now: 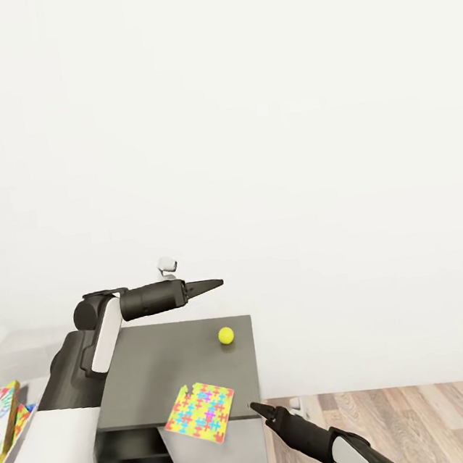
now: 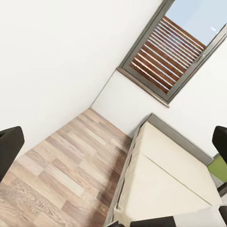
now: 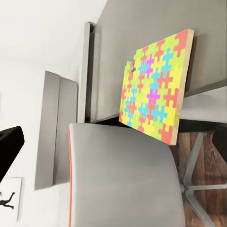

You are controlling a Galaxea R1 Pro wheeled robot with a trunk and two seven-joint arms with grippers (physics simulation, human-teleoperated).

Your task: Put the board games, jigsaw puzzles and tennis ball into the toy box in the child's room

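One jigsaw puzzle (image 1: 201,412) lies on the dark grey table (image 1: 155,373), its near part hanging over the front edge. The right wrist view faces its mosaic top (image 3: 151,90). My right gripper (image 1: 256,406) hovers just off the table's front right corner, a short way right of the puzzle, open and holding nothing. The tennis ball (image 1: 225,335) rests near the table's far right corner. Above the table's back edge my left gripper (image 1: 215,284) points right, open and empty, with the bed (image 2: 165,175) beyond its fingers (image 2: 9,146).
A colourful printed box (image 1: 3,421) and a mosaic edge (image 1: 23,414) show at the far left. A grey and red swivel chair (image 3: 123,175) stands under the table's front edge. Wood floor (image 1: 403,421) lies to the right, and a white wall is behind.
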